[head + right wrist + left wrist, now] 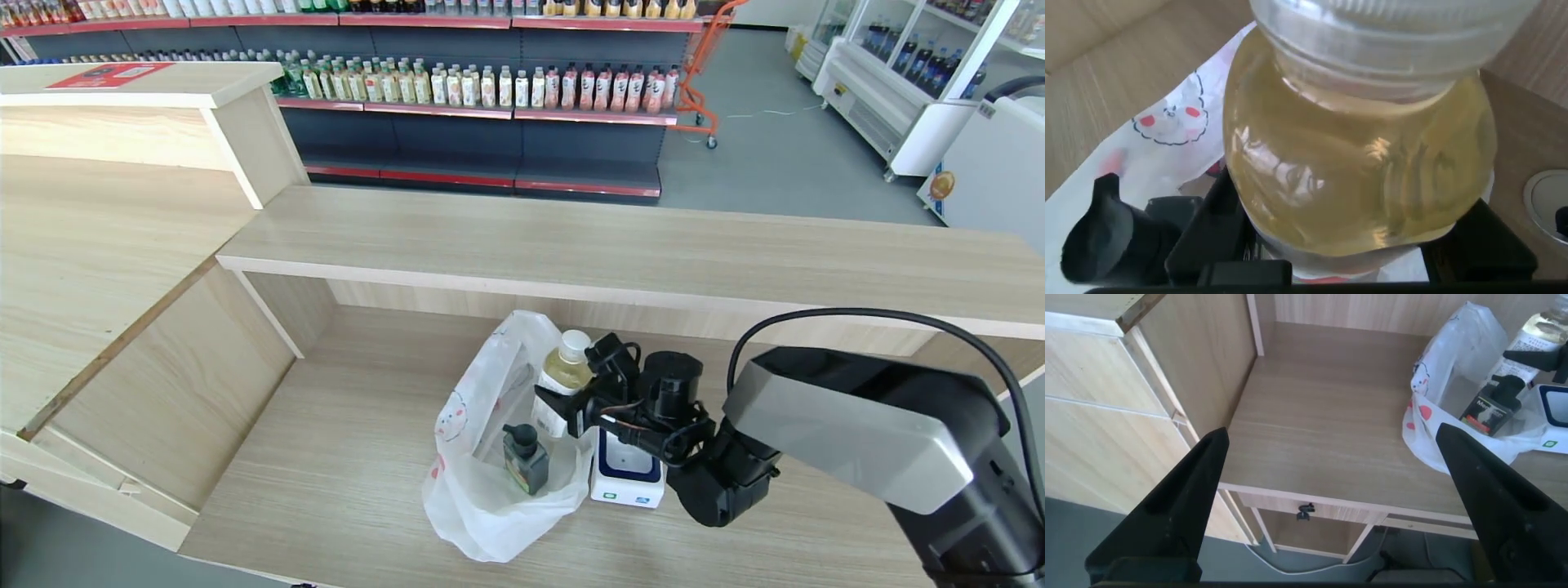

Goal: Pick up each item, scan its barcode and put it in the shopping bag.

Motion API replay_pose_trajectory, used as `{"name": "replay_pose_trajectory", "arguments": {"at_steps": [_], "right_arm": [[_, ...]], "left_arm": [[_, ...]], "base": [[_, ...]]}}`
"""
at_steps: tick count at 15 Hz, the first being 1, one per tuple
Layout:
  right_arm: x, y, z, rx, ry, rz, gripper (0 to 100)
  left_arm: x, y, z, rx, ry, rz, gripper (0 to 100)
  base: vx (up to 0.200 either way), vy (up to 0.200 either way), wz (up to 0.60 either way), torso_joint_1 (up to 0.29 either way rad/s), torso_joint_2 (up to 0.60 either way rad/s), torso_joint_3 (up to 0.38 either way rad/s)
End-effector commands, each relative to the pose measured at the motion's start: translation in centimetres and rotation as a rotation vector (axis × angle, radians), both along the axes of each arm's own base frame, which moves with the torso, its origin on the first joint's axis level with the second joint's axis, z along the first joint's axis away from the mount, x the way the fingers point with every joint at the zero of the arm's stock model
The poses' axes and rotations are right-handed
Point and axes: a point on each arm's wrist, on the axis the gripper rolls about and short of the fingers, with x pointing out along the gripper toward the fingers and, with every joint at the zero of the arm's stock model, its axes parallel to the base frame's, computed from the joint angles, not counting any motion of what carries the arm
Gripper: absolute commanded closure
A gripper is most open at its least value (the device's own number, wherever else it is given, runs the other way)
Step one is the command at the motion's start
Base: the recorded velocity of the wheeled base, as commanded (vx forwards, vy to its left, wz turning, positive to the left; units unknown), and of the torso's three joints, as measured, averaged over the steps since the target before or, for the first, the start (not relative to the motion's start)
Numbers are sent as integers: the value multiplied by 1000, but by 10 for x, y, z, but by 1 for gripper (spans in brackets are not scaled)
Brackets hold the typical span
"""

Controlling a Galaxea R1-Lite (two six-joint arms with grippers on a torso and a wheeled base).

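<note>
We've got the bottle [565,369] in the right gripper [566,402] — jaws closed on its lower body at label height, cap up, approx. upright. It hangs at the right side of the shopping bag [478,482] mouth, as far as we can tell, near the scanner [626,478]. The scanner sits on the surface [343,490] just beside the bag. A small dark bottle [525,459] already stands inside the bag.

Handling, as we judge it: clear plastic, full of pale yellow liquid, so fairly heavy for its size & a bit top-heavy w/ the grip this low. Walls look thin, so they'll likely give under a hard squeeze, and the smooth label could slip. Best hold is round the body, as now, not the cap or neck. The bag is soft film and won't keep its shape, so the mouth may fold in.

Left gripper [1331,506]: jaws spread wide, holding nothing — off the near edge of the surface, well apart from bag & bottle.
</note>
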Motion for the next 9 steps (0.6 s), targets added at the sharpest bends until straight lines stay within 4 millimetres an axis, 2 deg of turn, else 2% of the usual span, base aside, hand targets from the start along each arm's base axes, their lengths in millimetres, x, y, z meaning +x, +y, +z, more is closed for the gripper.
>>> {"name": "replay_pose_trajectory", "arguments": {"at_steps": [1,6,9], "right_arm": [[14,12,-10,-5,-38,11,100],[24,37,-18,-13,-80,44,100],[28,38,-28,-59,-128,45,100]], "left_arm": [[0,0,0,0,0,0,0],[0,0,0,0,0,0,0],[0,0,0,0,0,0,0]], "base": [[0,0,0,0,0,0],[0,0,0,0,0,0],[0,0,0,0,0,0]]}}
